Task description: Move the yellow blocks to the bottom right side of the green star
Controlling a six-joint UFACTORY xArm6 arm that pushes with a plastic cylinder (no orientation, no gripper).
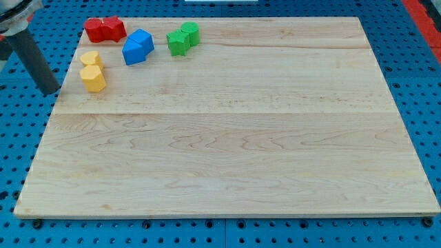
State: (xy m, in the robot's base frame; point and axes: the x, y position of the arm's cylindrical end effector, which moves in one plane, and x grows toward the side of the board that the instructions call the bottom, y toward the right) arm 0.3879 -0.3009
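Two yellow blocks sit near the board's top left: a yellow hexagon (93,78) and a smaller yellow block (90,59) just above it, touching. The green star (178,43) lies at the top, with a green cylinder (189,32) touching its upper right. My tip (51,90) is at the board's left edge, left of the yellow hexagon and apart from it by about a block's width. The rod slants up to the view's top left.
Two red blocks (105,29) lie side by side at the top left corner. A blue block (138,47) sits between the yellow blocks and the green star. The wooden board (227,138) rests on a blue pegboard table (17,138).
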